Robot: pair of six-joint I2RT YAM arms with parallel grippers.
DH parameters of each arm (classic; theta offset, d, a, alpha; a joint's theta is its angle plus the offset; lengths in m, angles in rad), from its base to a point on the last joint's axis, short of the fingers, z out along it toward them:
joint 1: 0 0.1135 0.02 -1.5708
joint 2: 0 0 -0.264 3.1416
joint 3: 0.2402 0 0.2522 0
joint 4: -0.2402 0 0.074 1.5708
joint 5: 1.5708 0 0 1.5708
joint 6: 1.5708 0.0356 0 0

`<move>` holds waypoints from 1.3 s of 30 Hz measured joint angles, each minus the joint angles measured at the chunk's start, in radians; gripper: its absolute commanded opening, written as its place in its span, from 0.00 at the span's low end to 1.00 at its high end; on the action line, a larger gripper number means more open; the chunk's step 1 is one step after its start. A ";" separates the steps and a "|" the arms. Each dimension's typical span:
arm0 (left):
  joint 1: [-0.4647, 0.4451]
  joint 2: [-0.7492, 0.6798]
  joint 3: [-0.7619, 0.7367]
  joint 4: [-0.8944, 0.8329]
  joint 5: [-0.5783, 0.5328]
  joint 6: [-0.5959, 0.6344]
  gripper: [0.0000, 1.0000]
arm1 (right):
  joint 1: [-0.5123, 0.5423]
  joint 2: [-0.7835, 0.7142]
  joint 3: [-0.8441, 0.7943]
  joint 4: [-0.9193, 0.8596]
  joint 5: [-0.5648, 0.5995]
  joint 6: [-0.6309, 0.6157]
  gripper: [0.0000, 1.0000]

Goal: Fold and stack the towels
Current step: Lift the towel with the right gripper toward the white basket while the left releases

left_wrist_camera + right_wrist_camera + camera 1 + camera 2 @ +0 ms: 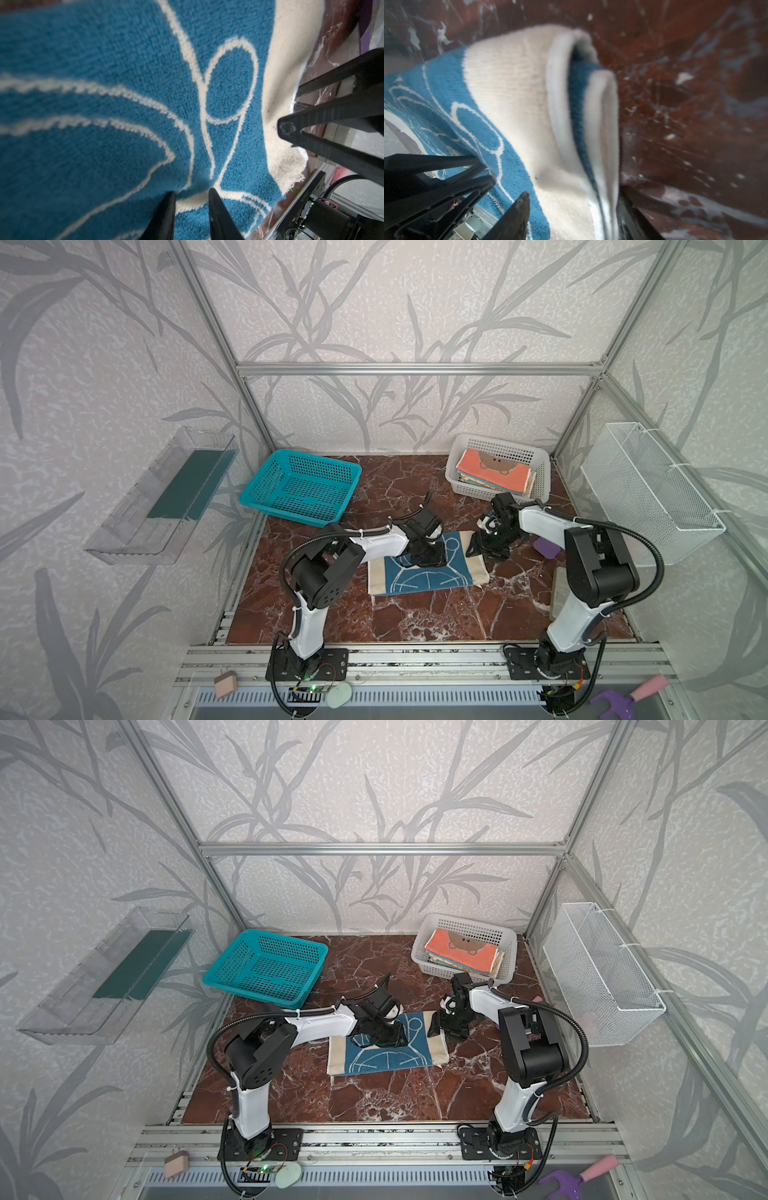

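1 blue towel [428, 580]; 1 teal basket [268, 481]; 1 white basket [498, 448] w/ stack [494, 468].

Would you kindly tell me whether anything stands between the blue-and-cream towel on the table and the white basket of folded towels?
Only the robot's own right arm: its wrist and forearm hang between the blue-and-cream towel and the white perforated plastic basket. Nothing else visible stands there.
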 measured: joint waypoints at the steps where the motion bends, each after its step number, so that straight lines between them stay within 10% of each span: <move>1: 0.000 -0.001 -0.005 0.007 0.001 -0.003 0.31 | 0.017 0.008 0.007 0.005 -0.002 0.005 0.61; 10: 0.007 -0.016 -0.037 0.047 0.010 -0.012 0.31 | 0.161 0.067 0.056 0.053 0.019 0.080 0.00; 23: 0.016 -0.222 -0.160 -0.093 -0.187 0.056 0.31 | 0.182 0.160 0.655 -0.232 0.289 0.027 0.00; 34: 0.060 -0.275 -0.227 -0.107 -0.275 0.095 0.31 | 0.140 0.725 1.910 -0.534 0.410 -0.018 0.00; 39: 0.088 -0.256 -0.235 -0.087 -0.270 0.095 0.31 | 0.008 0.605 1.670 -0.410 0.348 0.080 0.00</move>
